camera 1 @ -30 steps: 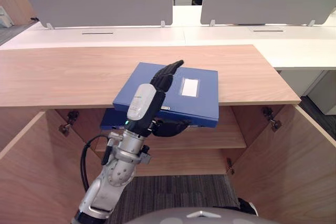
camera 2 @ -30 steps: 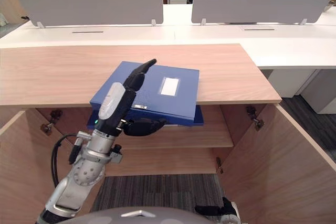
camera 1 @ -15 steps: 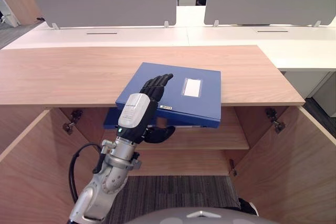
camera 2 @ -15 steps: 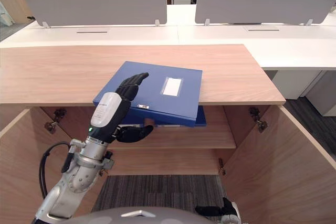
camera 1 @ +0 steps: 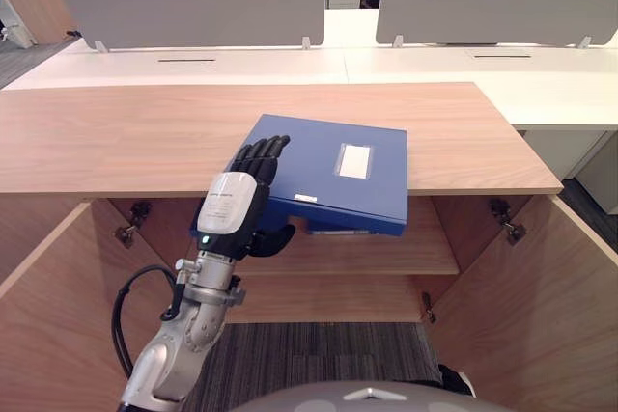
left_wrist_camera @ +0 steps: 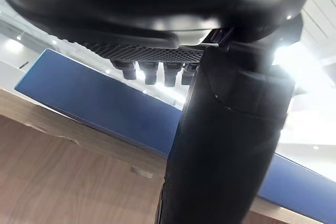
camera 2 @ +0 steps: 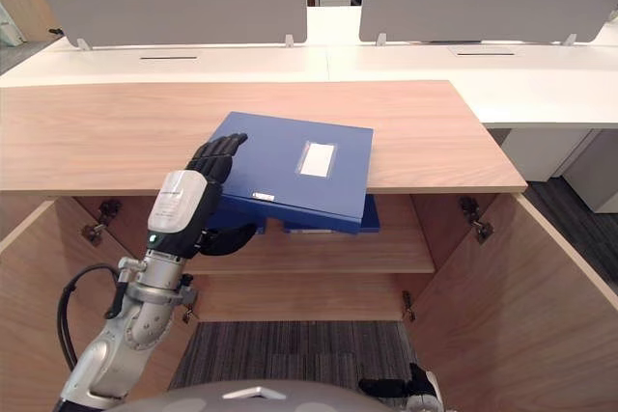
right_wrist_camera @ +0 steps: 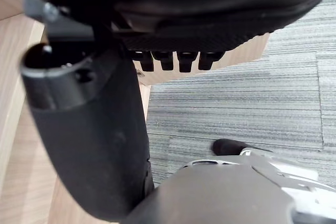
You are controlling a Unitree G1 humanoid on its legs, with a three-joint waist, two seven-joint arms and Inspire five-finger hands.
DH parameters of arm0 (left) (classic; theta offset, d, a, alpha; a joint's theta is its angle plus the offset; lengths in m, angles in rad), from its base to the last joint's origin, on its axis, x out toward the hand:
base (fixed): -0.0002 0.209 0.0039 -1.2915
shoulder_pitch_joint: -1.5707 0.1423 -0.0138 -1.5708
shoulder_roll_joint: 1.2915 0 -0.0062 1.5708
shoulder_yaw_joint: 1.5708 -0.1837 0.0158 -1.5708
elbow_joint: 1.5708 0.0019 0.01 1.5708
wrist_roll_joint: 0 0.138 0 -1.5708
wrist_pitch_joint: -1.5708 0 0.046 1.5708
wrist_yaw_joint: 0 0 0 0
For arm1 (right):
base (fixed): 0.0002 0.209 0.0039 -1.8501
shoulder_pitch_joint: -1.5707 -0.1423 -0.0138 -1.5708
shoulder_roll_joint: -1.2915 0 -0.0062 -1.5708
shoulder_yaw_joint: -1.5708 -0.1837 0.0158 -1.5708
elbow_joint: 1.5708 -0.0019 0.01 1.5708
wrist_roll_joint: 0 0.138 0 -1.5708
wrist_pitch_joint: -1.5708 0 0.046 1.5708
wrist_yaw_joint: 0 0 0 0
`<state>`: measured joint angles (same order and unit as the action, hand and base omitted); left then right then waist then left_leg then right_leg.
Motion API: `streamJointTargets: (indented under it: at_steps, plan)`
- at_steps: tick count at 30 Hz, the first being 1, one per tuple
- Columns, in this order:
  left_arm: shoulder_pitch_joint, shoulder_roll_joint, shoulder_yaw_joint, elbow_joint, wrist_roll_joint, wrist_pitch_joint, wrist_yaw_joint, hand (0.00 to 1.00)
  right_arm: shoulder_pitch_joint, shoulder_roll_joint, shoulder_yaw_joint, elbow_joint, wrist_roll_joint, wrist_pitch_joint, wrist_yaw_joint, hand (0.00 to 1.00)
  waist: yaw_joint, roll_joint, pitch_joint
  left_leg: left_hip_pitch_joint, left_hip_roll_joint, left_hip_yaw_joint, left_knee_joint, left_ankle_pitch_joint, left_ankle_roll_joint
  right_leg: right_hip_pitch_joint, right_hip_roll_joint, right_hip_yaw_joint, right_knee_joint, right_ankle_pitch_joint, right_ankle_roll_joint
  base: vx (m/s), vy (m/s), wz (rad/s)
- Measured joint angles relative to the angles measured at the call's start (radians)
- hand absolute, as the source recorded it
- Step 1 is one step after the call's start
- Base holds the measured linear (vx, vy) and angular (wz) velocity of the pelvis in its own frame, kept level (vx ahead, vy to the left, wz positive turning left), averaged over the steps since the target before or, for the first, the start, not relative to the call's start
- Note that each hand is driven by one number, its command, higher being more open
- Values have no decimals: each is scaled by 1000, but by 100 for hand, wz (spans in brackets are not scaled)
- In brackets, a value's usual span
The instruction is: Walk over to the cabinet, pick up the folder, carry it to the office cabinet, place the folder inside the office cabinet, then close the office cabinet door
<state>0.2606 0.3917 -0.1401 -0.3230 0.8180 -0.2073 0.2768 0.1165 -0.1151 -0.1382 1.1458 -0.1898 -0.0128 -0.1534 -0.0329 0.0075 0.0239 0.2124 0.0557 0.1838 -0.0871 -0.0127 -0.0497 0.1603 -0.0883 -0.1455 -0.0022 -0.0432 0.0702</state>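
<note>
A blue folder (camera 1: 338, 166) with a white label lies flat on the wooden cabinet top (camera 1: 116, 132), its near edge overhanging the front. My left hand (camera 1: 232, 205) is open around the folder's near left corner: its fingers (camera 1: 259, 153) stretch over the cover and its thumb (camera 1: 273, 238) reaches under the overhang. In the left wrist view the folder (left_wrist_camera: 94, 103) runs as a blue band past the thumb (left_wrist_camera: 226, 145). My right hand (right_wrist_camera: 84, 129) hangs low over the carpet, fingers relaxed and holding nothing.
Both cabinet doors stand open, the left door (camera 1: 43, 306) and the right door (camera 1: 550, 296). A shelf (camera 1: 396, 258) crosses the inside, with grey carpet (camera 1: 319, 354) below. White desks with grey dividers (camera 1: 193, 7) stand behind the cabinet.
My left hand has slid back and to the left along the folder, from reaching across its cover to being open around its near left corner. The folder stays in place.
</note>
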Motion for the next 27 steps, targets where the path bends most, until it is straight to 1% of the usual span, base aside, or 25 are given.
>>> streamJointTargets:
  at_steps: [5, 14, 18, 21, 24, 26, 27]
  plan:
    - [-6, -6, -1, 5, 19, 0, 0, 0, 0, 0, -1, 0, 3, 0, 1, 100, -2, 1, 1, -1, 0, 0, 0, 0, 0, 0, 0, 0, -2, 0, 0, 0, 0, 0]
    - [-92, -10, 2, 5, 20, -10, 50, 0, 1, -2, -2, 0, 34, 3, 1, 100, -9, 5, 2, -2, -1, 6, 0, 0, 0, 1, 1, 9, -15, 7, 3, 0, 0, -1]
    - [-94, -25, 8, -20, 18, -9, 51, 0, 1, -4, -2, -2, 35, 3, 1, 100, -12, 9, 4, -3, -2, 9, 0, -2, 1, 2, 0, 10, -20, 11, 4, -10, -10, -2]
    - [-87, -47, 8, -20, 13, -9, 48, 0, 1, -5, -2, -3, 35, 4, 1, 100, -13, 10, 5, -4, -3, 9, 0, -3, 3, 2, 0, 10, -22, 11, 5, 0, 0, 0]
    - [-87, -65, 9, -30, -35, -9, 50, 0, 1, -5, -2, -3, 39, 4, 1, 100, -13, 10, 5, -4, -3, 9, -1, -4, 3, 2, -1, 9, -24, 11, 5, 0, 0, 0]
    - [-86, -97, 8, -43, -84, -9, 48, 0, 3, -4, -1, -3, 48, 3, 1, 100, -13, 10, 5, -6, -3, 12, 0, -5, 2, 0, -1, 15, -24, 12, 5, -13, -10, -2]
    - [-86, -132, 7, -56, -128, -10, 48, 0, 4, -4, 0, -3, 68, 3, 0, 100, -12, 9, 5, -6, -3, 15, 0, -7, 2, -1, -1, 18, -24, 12, 5, -22, -14, -6]
